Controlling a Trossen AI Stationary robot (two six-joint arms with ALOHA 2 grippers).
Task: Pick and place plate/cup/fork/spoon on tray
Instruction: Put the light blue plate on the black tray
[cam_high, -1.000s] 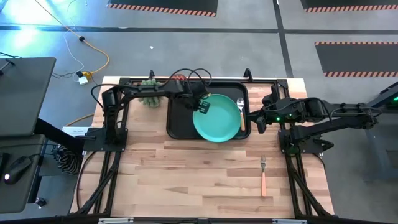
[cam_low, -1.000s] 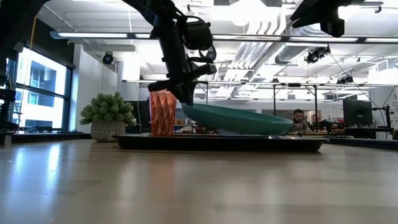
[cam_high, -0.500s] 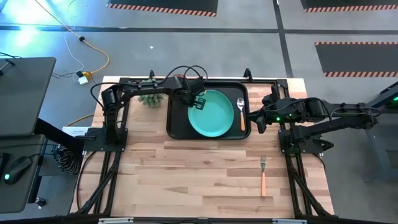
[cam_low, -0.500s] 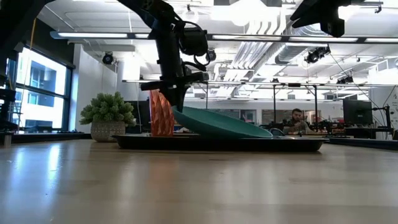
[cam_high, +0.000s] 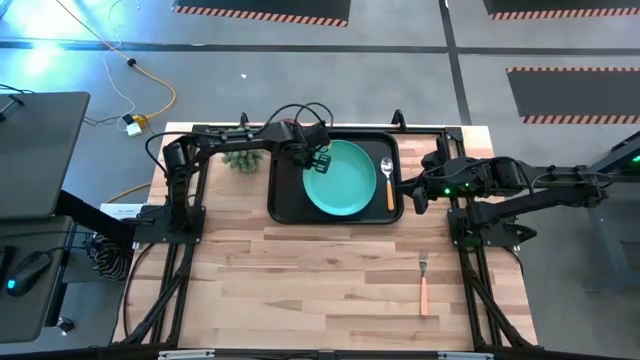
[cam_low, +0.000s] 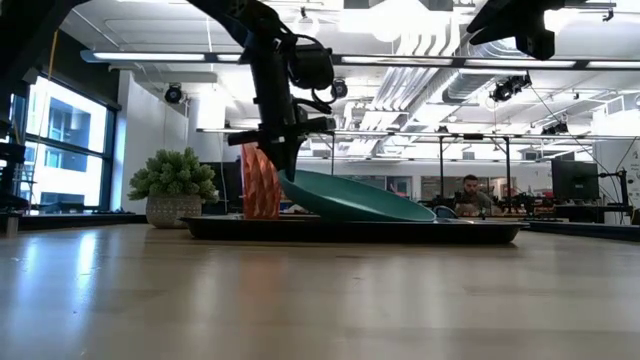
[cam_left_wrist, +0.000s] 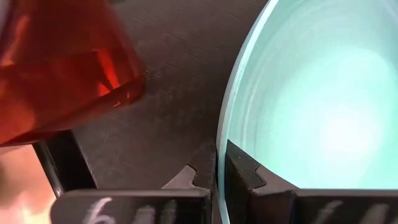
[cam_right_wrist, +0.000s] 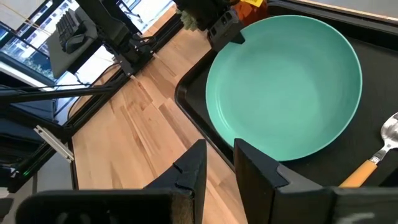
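Note:
The teal plate (cam_high: 345, 180) sits tilted in the black tray (cam_high: 285, 205). Its left rim is raised, and in the low view its right part (cam_low: 400, 212) is down in the tray. My left gripper (cam_high: 318, 160) is shut on that raised rim. The red cup (cam_low: 262, 185) stands in the tray just behind the gripper; the arm hides it from above. The spoon (cam_high: 388, 180) lies in the tray, right of the plate. The fork (cam_high: 424, 280) lies on the table at the near right. My right gripper (cam_right_wrist: 217, 168) hovers open above the tray's right end, holding nothing. My left gripper pinches the plate's rim (cam_left_wrist: 219, 155) between its two fingers, one finger (cam_left_wrist: 249, 180) on the inner face and the other under the outer face. The fingers come steeply from above on the plate's far-left side. That side is lifted; the opposite side rests in the tray.
A green spiky plant in a pot (cam_high: 240, 155) stands on the table just left of the tray. The wooden table (cam_high: 300, 290) is bare in front of the tray except for the fork. A person (cam_low: 470, 190) sits far back in the room.
My left gripper has moved toward the table's far left, still shut on the plate's rim. The plate was over the tray's near rim; it has been drawn along and now lies within the tray, tilted more steeply. My right arm kept still.

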